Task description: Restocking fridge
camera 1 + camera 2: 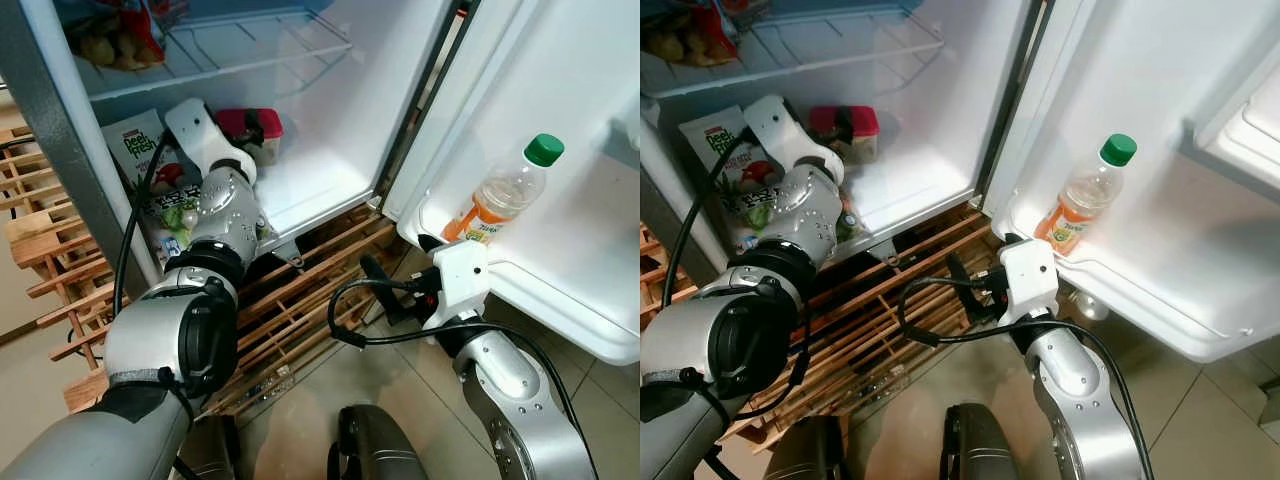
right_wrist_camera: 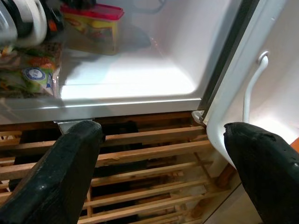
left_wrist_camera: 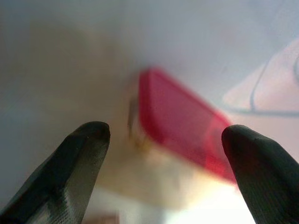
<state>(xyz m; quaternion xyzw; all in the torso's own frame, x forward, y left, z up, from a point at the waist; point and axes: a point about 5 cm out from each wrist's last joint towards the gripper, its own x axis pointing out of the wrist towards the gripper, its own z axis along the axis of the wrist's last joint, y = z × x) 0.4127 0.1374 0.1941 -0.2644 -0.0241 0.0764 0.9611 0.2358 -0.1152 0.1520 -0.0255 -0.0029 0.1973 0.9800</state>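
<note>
A container with a red lid [image 1: 250, 125] stands at the back of the fridge's bottom compartment [image 2: 131, 79]. My left arm reaches in towards it. In the left wrist view my left gripper [image 3: 166, 133] is open, the blurred red lid [image 3: 182, 135] close ahead between the fingers and untouched. An orange drink bottle with a green cap [image 1: 505, 195] stands upright in the open door's shelf [image 1: 560, 290]. My right gripper [image 2: 163, 130] hangs open and empty, low in front of the fridge's base, left of the bottle.
A printed food bag [image 1: 140, 150] leans at the compartment's left, by my left arm. A wire shelf [image 1: 250, 50] above carries a bag of food [image 1: 115, 40]. A wooden slat pallet [image 1: 300, 290] lies under the fridge. Tiled floor lies to the right.
</note>
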